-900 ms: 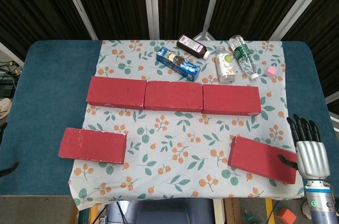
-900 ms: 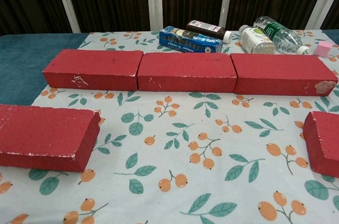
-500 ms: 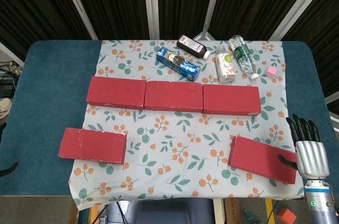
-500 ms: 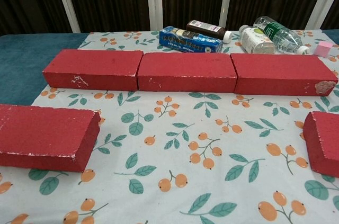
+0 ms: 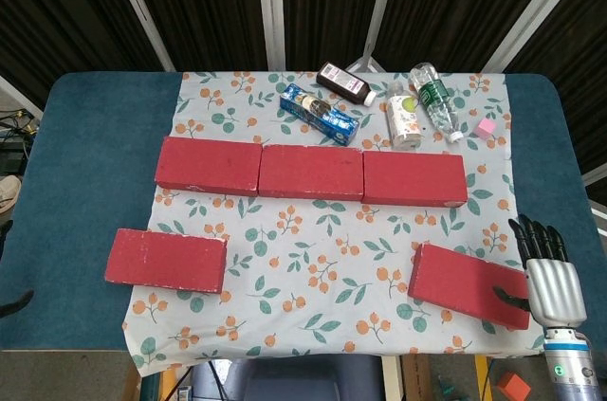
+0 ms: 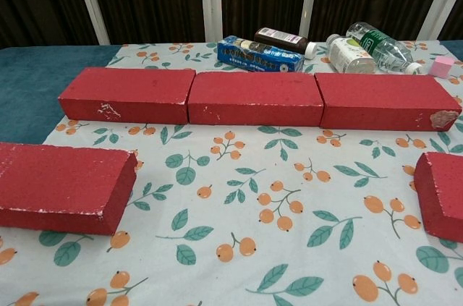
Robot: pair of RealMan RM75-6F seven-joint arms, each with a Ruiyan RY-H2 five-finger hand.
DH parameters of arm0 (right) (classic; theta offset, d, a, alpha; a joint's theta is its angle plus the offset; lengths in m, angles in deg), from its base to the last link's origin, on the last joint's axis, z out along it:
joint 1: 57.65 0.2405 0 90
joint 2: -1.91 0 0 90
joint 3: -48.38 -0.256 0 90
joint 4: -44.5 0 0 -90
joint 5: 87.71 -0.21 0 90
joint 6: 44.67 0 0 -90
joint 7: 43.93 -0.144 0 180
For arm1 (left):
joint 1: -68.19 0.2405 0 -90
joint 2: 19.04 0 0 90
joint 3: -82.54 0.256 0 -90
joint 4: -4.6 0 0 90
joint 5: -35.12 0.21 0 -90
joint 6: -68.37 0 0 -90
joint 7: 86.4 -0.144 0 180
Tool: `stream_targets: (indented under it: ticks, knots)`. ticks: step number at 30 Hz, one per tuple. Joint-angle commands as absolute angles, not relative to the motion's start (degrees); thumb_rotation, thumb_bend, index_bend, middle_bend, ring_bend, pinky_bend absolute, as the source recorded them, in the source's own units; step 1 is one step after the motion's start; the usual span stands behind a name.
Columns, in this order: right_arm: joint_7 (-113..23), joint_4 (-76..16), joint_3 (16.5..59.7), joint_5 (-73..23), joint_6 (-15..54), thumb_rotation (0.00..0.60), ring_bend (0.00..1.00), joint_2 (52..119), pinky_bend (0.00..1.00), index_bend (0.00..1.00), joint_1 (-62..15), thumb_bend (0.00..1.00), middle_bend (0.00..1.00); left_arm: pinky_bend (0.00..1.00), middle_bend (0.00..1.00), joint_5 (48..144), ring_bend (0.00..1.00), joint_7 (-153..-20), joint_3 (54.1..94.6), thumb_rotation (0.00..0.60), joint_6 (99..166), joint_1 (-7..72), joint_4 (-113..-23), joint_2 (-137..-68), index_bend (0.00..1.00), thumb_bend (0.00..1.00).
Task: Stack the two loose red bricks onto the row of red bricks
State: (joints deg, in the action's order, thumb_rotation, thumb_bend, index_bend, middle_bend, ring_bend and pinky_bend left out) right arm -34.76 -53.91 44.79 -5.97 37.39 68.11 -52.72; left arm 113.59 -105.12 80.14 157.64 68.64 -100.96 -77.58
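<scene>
- Blue tabletop (image 5: 85, 173) under a floral cloth (image 5: 322, 249) carries the row of red bricks (image 5: 311, 172) across its middle.
- Loose bricks lie at 8 o'clock (image 5: 166, 260) and 4 o'clock (image 5: 469, 285).
- Right hand (image 5: 548, 273), fingers (image 5: 533, 230) extended, thumb above the 4 o'clock brick, holds nothing; left hand's fingertips just in view.
- Risk, if gripped only at the edge: the brick could tip or slip when lifted.

A blue table (image 5: 85, 183) has a cloth with flowers (image 5: 332, 249) spread flat over its middle.
</scene>
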Motion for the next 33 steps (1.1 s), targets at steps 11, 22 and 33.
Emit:
stream_targets:
  ticks: [11, 22, 33]
  knots:
    - [-24.17, -70.89, 45.57, -16.86, 31.67, 0.600, 0.00, 61.38, 0.00, 0.00, -51.92, 0.00, 0.00, 0.22, 0.00, 111.84, 0.00, -101.73, 79.53, 0.600, 155.73, 68.15, -100.31, -76.22, 0.05, 0.00]
    - [-16.88, -71.24, 45.48, -24.67, 31.26, 0.600, 0.00, 64.52, 0.00, 0.00, -50.63, 0.00, 0.00, 0.22, 0.00, 111.31, 0.00, -99.59, 79.38, 0.600, 154.86, 67.98, -99.93, -75.45, 0.05, 0.00]
    - [-15.03, -68.27, 46.70, -26.89, 30.19, 0.600, 0.00, 68.89, 0.00, 0.00, -49.82, 0.00, 0.00, 0.22, 0.00, 111.01, 0.00, -99.80, 79.28, 0.600, 155.05, 68.00, -99.95, -75.52, 0.05, 0.00]
